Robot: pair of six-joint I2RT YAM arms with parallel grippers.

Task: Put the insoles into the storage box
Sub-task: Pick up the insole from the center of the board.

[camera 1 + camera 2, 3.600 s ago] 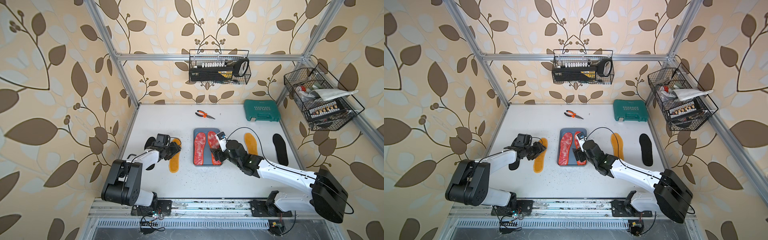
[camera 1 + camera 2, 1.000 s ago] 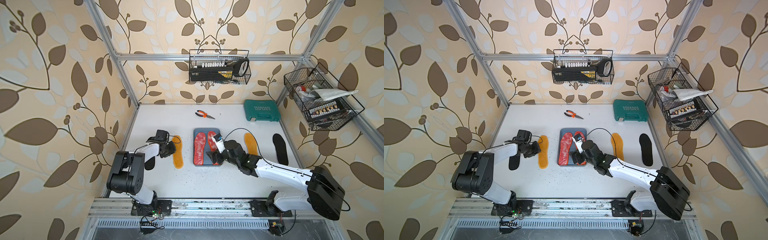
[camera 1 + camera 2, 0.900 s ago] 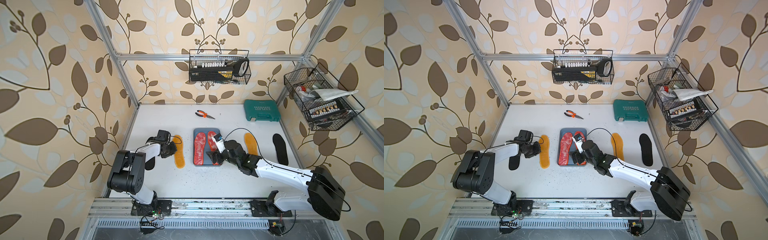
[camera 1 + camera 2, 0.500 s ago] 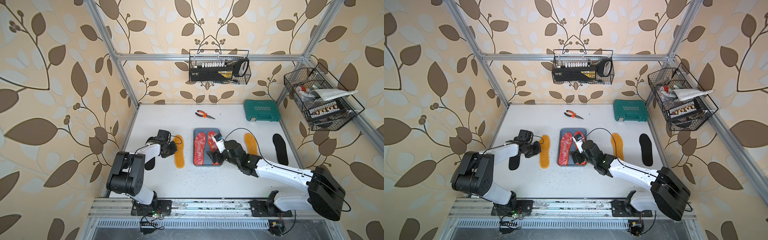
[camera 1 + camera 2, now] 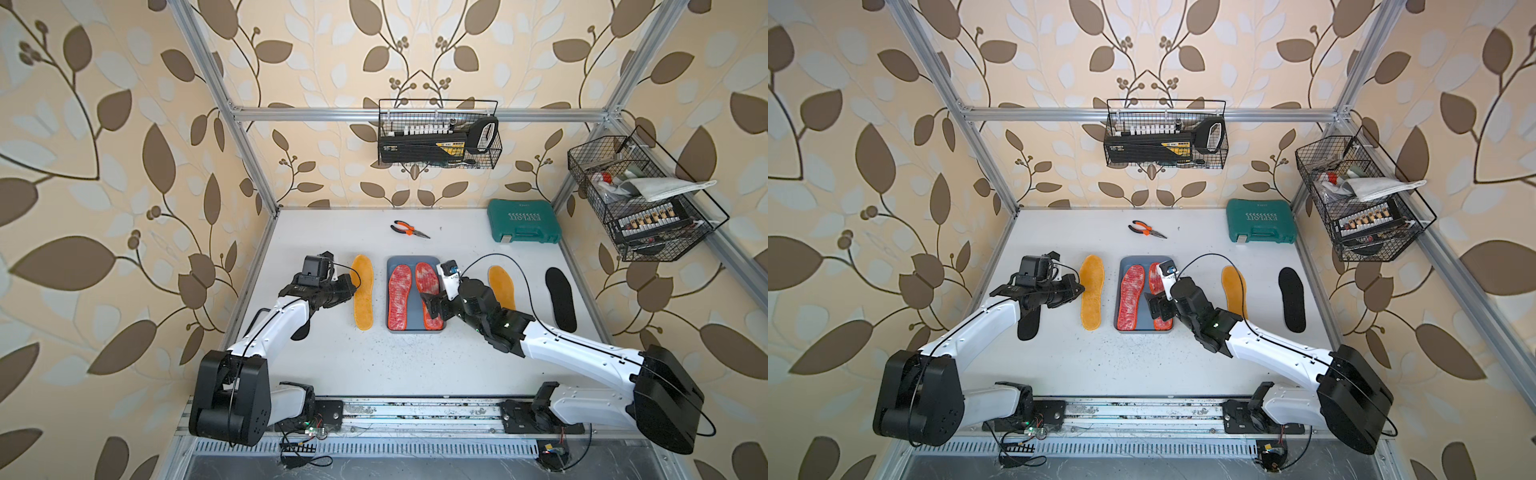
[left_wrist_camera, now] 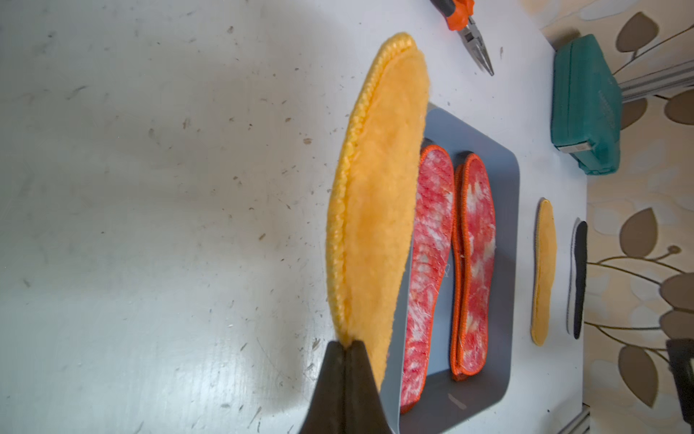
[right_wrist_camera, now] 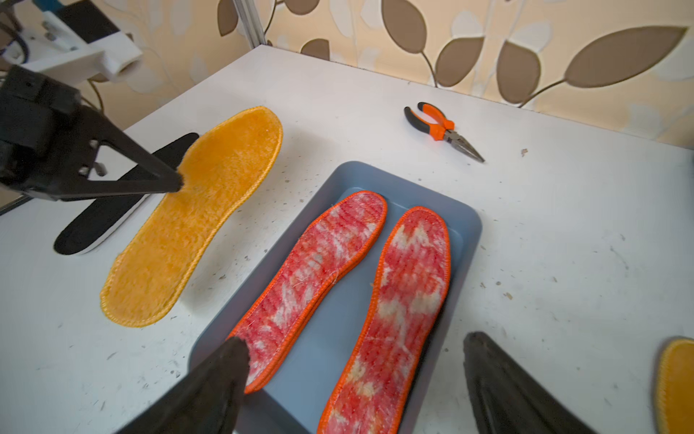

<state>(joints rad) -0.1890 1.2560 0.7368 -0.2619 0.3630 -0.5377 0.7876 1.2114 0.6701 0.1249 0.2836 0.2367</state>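
1. Under both tools, the bench [image 5: 374, 365] carries nearly everything. The storage box [image 5: 412, 261] sits directly beneath the right tool [image 7: 353, 344] and just past the tips of the left tool [image 6: 345, 349].
2. Two red-speckled insoles [image 5: 399, 297] lie side by side in the box and cover most of its floor.
3. An orange-yellow insole [image 5: 363, 297] hangs in the air beside the box. The left tool is pressed together on its long edge, which looks raised off the bench.
4. Out beyond the right tool's wrist, a second orange-yellow insole [image 5: 501, 286] and a black insole [image 5: 561, 299] wait on the bench.
5. The right tool is spread wide and holds nothing, its jaws straddling the box's near end.
6. To do the step well, lift the pinched insole clear of the box wall and lay it lengthwise on the red pair. Held by one edge, the soft pad will likely droop and catch the rim.
7. The right tool should probably back away first to open the path.
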